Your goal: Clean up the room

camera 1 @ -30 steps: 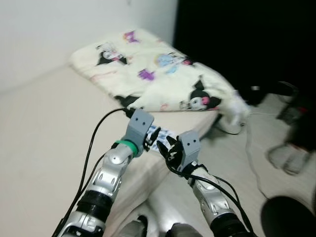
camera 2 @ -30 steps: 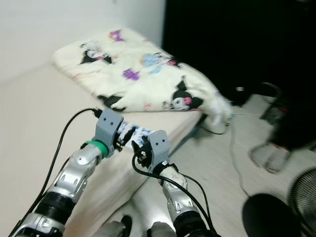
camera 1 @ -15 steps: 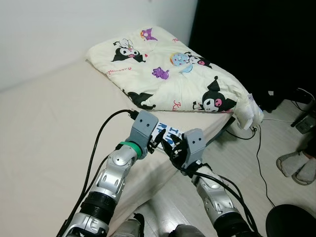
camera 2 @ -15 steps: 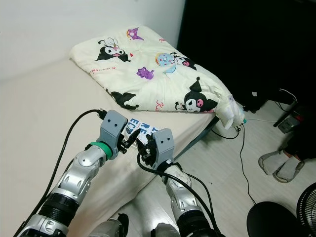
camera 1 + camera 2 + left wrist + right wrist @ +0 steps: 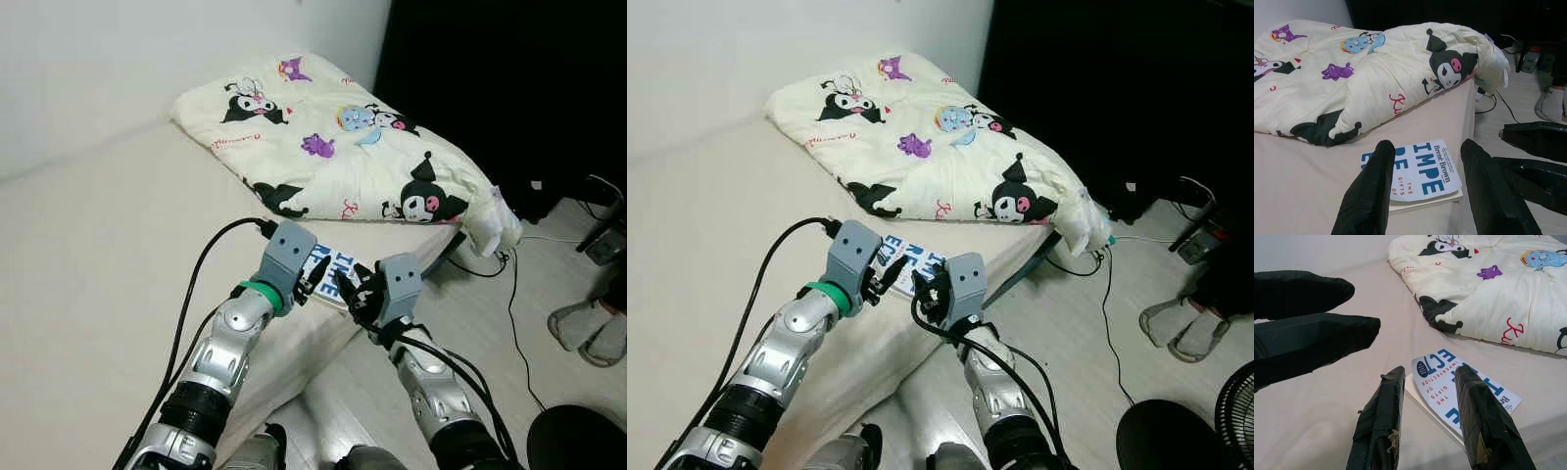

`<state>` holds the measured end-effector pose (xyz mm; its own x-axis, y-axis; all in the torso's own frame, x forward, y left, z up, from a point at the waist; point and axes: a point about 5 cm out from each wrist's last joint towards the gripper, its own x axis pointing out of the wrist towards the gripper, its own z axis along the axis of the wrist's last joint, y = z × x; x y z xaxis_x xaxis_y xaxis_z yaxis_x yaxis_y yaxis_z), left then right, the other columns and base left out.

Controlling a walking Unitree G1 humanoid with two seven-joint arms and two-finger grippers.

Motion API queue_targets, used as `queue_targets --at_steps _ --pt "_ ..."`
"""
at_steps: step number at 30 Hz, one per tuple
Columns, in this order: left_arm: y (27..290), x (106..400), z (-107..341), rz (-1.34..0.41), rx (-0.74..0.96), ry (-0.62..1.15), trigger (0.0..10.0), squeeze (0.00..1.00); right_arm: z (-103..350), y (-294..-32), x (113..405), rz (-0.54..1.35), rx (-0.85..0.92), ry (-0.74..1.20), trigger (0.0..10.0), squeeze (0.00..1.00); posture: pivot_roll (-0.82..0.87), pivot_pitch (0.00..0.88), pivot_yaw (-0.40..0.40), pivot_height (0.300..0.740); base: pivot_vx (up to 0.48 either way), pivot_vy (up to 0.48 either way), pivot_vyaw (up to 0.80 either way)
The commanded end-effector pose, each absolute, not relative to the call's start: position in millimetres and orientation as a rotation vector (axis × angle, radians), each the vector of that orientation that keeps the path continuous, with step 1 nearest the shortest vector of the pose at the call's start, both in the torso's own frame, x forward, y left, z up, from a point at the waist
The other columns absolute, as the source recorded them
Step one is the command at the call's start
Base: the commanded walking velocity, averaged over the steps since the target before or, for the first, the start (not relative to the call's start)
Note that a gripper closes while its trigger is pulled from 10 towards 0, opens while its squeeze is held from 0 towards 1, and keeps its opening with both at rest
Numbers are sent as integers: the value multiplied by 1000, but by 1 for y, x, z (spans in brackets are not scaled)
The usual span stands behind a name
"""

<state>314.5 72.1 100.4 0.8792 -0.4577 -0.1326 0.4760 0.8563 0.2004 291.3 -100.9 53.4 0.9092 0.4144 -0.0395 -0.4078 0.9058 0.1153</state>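
On the bed (image 5: 98,245), below a cartoon-print quilt (image 5: 343,147), a white book (image 5: 1415,174) lies flat near the mattress corner. We hold our left tool (image 5: 1427,188) and right tool (image 5: 1427,418) released above it from opposite sides, seemingly to lift it together.

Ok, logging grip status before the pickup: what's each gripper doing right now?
Left gripper: open, empty, fingers spread above the book.
Right gripper: open, empty, aimed at the same book on the bed.
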Motion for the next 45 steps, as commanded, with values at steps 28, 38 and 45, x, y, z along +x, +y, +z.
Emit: queue_targets --at_steps 28,38,45 --pt "74 313 97 -475 209 80 10000 0 50 -98 290 431 111 92 10000 0 -47 15 23 740 0 0 96" --pt "72 312 97 -476 209 81 10000 0 49 -96 288 456 113 88 10000 0 -48 20 22 740 0 0 769" --pt "69 314 99 -481 211 77 10000 0 49 -95 287 466 116 90 10000 0 -47 23 24 740 0 0 763"
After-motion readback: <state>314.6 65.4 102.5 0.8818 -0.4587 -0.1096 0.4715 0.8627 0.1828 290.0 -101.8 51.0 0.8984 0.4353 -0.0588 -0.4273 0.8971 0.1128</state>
